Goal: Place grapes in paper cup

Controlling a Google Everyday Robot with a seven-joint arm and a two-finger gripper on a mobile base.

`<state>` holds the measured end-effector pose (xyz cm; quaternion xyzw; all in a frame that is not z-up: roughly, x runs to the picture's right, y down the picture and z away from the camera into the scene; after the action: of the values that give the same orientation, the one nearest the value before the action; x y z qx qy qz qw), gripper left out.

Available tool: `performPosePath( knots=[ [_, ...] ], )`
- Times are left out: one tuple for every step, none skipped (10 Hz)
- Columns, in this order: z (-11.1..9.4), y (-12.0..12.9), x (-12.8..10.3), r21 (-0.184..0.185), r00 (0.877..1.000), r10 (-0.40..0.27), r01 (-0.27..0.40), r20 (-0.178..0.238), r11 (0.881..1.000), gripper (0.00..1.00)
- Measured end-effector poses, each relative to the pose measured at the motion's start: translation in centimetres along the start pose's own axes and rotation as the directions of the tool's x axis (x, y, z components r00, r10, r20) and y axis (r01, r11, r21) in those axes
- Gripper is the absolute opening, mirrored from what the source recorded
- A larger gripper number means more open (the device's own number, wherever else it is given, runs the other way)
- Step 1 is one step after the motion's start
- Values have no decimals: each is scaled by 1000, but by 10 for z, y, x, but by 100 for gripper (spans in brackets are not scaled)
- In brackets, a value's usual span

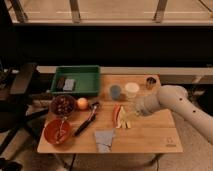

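The grapes [63, 104], a dark reddish-purple bunch, lie in a dark bowl at the left of the wooden table [150, 135]. A white paper cup [132, 90] stands at the table's back middle, next to a blue cup [115, 92]. My gripper [126, 117], at the end of the white arm [175, 102] that reaches in from the right, is well above the table's middle. It is just in front of the paper cup, beside some red and yellow pieces [118, 115], and far to the right of the grapes.
A green tray [76, 80] holding small items sits at the back left. An orange fruit [82, 103], a black utensil [86, 120], a red bowl [56, 131], a grey cloth [104, 139] and a small tin [150, 82] are on the table. A dark chair [20, 95] stands at the left.
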<state>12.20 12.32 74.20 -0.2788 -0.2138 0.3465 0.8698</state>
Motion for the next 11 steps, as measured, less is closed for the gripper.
performPosePath(
  knots=[
    [5, 4, -4, -5, 1000, -11, 11, 21, 1000, 65],
    [12, 9, -12, -14, 999, -21, 21, 42, 1000, 65],
    [22, 16, -24, -22, 997, -34, 36, 69, 999, 65],
    [28, 21, -33, -27, 995, -44, 46, 85, 999, 65],
    [36, 28, -44, -30, 993, -53, 56, 103, 998, 65],
    [44, 35, -55, -39, 991, -62, 67, 117, 997, 65],
    [52, 42, -65, -58, 989, -65, 73, 131, 996, 65],
    [59, 48, -74, -80, 987, -67, 79, 144, 994, 65],
    [64, 55, -83, -102, 986, -74, 90, 149, 991, 65],
    [63, 54, -82, -100, 986, -75, 90, 149, 991, 65],
    [63, 53, -81, -99, 986, -74, 89, 149, 991, 65]
  ],
)
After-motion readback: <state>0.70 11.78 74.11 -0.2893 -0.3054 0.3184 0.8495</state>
